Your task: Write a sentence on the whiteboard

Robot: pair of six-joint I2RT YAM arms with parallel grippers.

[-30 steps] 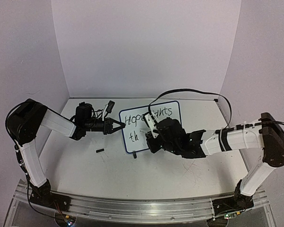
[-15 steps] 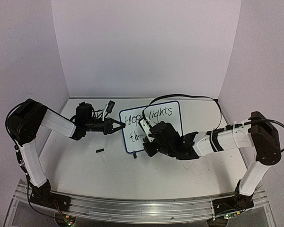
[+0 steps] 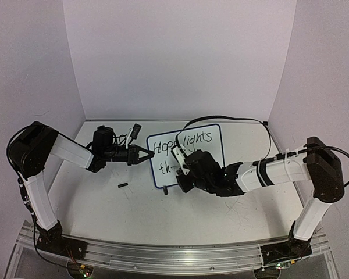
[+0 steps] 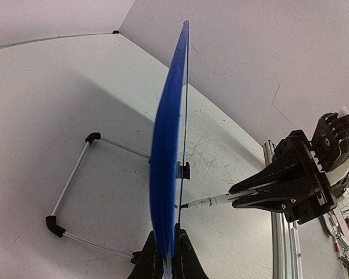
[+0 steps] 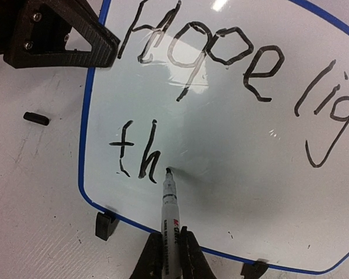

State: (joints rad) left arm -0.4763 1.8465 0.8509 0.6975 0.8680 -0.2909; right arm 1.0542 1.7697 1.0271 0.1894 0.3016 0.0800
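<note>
white scuffed tabletop (image 3: 163,215), purple walls on three sides. the whiteboard (image 3: 163,158) stands at back-centre of it, between my two arms, propped leaning back on its wire stand (image 4: 54,225), with its blue rim all round. the left wrist view gets it edge-on, near vertical in that picture.

writing on it: "hope lights" along the top line, "th" at the start of the second line.

my left hand (image 4: 166,256) is clenched on the board's left edge, one finger on each face of the rim. the right wrist view shows it at the top-left corner of the board, beside the "h" of "hope".

my right hand (image 5: 168,251) reaches in low over the board's near edge, clamped on a marker (image 5: 170,209), white barrel and black tip. the tip touches the board face just right of the "h" in "th", at the bottom of that line. the left wrist view agrees: marker tip against the white face, with the right hand behind it, off the board.

two small black feet (image 5: 106,225) sit under the board's bottom rim on the tabletop.

a small black cap-like piece (image 3: 123,186) lies loose on the tabletop left of the board, nearer me, apart from both hands. can't tell for sure it's the marker's cap.
</note>
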